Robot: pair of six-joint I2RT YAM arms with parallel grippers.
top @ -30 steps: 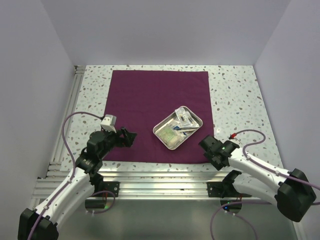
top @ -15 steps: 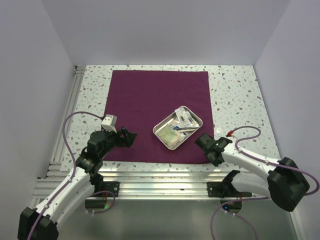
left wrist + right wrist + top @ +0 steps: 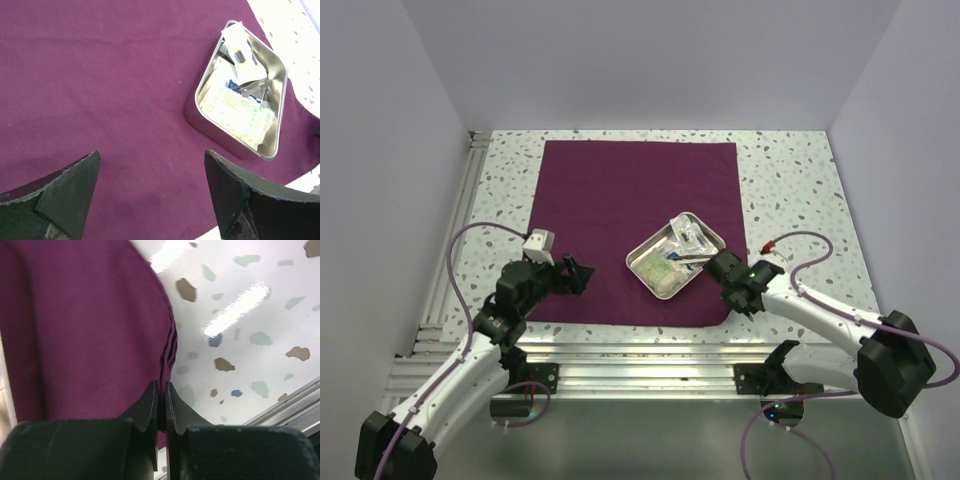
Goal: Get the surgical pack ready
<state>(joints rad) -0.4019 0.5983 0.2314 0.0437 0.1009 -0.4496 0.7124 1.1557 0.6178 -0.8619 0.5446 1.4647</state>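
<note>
The surgical pack (image 3: 620, 200) is a plum-purple cloth spread flat as a big square on the speckled table. A metal tray (image 3: 634, 257) holding packets sits on its near right part. My right gripper (image 3: 719, 269) is by the tray's right side, shut on the cloth's right edge near the front corner. In the right wrist view the bunched cloth (image 3: 90, 330) is pinched between the jaws of that gripper (image 3: 162, 386). My left gripper (image 3: 582, 276) hovers open over the cloth's near left part. In the left wrist view, only cloth (image 3: 125, 75) lies between its fingers (image 3: 151, 154), with the tray (image 3: 199, 92) ahead to the right.
Aluminium rails (image 3: 620, 355) run along the table's near edge and its left side (image 3: 470, 180). White walls close in the left, back and right. The right arm's purple cable (image 3: 810, 245) loops over the bare table to the right of the cloth.
My right gripper has moved from the cloth's near right corner toward the tray and has shut on the cloth's edge. The left arm has stayed still.
</note>
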